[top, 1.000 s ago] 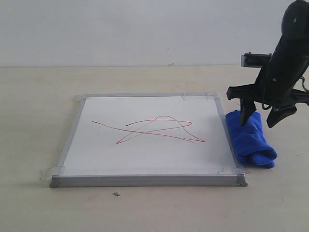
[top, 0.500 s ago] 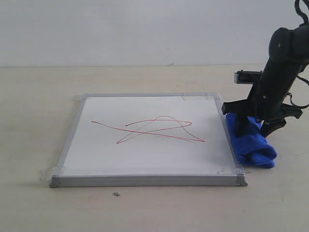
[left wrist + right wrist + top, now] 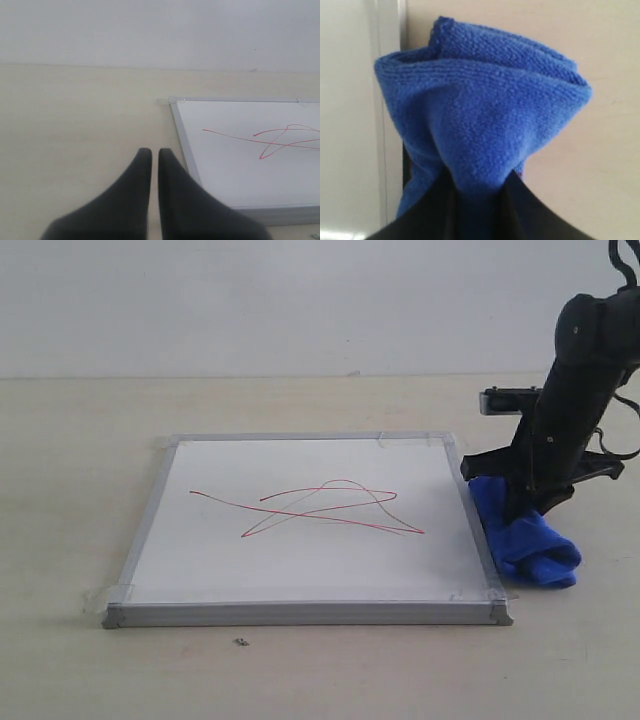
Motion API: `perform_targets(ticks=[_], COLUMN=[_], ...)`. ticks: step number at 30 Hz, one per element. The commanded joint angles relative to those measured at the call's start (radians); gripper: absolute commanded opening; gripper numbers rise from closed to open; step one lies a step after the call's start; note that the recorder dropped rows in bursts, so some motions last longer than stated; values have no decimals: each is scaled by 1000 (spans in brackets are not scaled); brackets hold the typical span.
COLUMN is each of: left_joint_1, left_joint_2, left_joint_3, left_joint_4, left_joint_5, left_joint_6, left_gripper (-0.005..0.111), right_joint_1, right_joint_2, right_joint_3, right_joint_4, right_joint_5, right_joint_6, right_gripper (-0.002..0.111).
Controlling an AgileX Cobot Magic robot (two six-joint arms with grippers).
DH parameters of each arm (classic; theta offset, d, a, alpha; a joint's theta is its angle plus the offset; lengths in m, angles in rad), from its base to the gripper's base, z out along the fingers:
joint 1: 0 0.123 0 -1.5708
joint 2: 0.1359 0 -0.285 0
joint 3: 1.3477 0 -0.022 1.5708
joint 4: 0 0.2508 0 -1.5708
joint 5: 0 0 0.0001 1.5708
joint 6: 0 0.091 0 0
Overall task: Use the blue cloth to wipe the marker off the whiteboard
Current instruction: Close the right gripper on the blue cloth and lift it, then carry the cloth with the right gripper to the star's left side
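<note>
The whiteboard (image 3: 300, 613) lies flat on the table, with the red marker (image 3: 310, 510) scribble at its middle. Just past the board's right edge lies the blue cloth (image 3: 535, 545). My right gripper (image 3: 525, 505) is down on the cloth's far half. In the right wrist view the cloth (image 3: 480, 110) bunches up between the jaws of my right gripper (image 3: 477, 200), which is shut on it beside the board's frame (image 3: 385, 125). My left gripper (image 3: 151, 152) is shut and holds nothing; it hangs off the board's left edge (image 3: 185, 145), with the marker (image 3: 270, 142) off to the right. The exterior view does not show it.
Bare beige table (image 3: 80, 420) surrounds the board, and a pale wall (image 3: 300, 300) stands behind it. Clear tape (image 3: 100, 595) holds the board's corners. A small dark speck (image 3: 241, 642) lies in front of the board.
My right gripper has come down from above the cloth, its open fingers sinking into it and closing on it. The cloth's near end has shifted slightly.
</note>
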Motion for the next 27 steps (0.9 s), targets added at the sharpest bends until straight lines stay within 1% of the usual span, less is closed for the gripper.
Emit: perform_targets(ticks=[1, 2, 5, 7, 8, 12, 15, 17, 22, 27], left_joint_1=[3, 3, 3, 3, 3, 3, 3, 3, 3, 3], left_joint_2=[-3, -3, -3, -3, -3, -3, -3, -3, -3, -3], left_joint_3=[3, 3, 3, 3, 3, 3, 3, 3, 3, 3], left_joint_4=[1, 1, 1, 1, 1, 1, 1, 1, 1, 1], left_joint_5=[-7, -7, -7, -7, -7, -7, -7, -7, -7, -7], left_joint_6=[2, 2, 2, 2, 2, 2, 2, 2, 2, 2], left_gripper=[5, 5, 5, 5, 5, 5, 5, 5, 5, 5], right_joint_1=[0, 0, 4, 29, 51, 155, 242, 301, 443, 535], right_joint_2=[-11, -16, -41, -45, -45, -16, 14, 33, 96, 173], right_joint_3=[-114, -141, -228, -269, -285, -330, -355, -358, -358, -378], right_joint_4=[49, 76, 240, 364, 394, 389, 389, 389, 368, 368], right_joint_5=[169, 187, 214, 217, 214, 153, 74, 2, -176, -328], right_joint_6=[-120, -150, -228, -264, -276, -305, -296, -264, -256, -196], right_gripper=[0, 0, 0, 0, 0, 0, 0, 0, 0, 0])
